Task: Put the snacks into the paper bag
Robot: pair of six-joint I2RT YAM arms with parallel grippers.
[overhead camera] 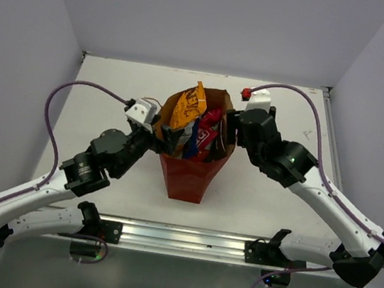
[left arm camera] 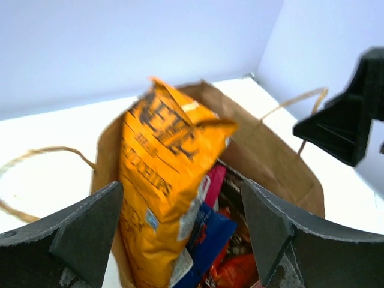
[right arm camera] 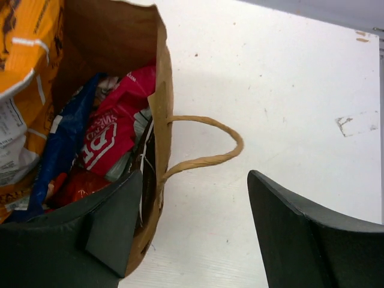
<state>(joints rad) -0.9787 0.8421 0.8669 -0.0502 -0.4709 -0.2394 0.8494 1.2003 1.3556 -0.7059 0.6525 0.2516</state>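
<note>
You have one bag (overhead camera: 189, 176), at least five packets showing inside: orange (left arm camera: 162, 174), blue (right arm camera: 63, 144), pink (right arm camera: 117, 129), red (right arm camera: 78, 186), dark brown. Both open: left claw (left arm camera: 180, 231) around orange, right claw (right arm camera: 198, 222) astride bag's right wall.

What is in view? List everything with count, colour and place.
paper bag: one, reddish-brown, upright mid-table, open
string handles: two, tan, one each side of the bag
orange packet: one, orange-yellow, sticking out of the bag
pink packet: one, pink, inside the bag
blue packet: one, blue, inside the bag
red packet: one, red-orange, low in the bag
dark brown packet: one, dark brown, inside the bag
table: one, white, under everything
cables: two, purple, along the arms
left gripper: one, black, open, flanking the orange packet
right gripper: one, black, open, at the bag's rim
</note>
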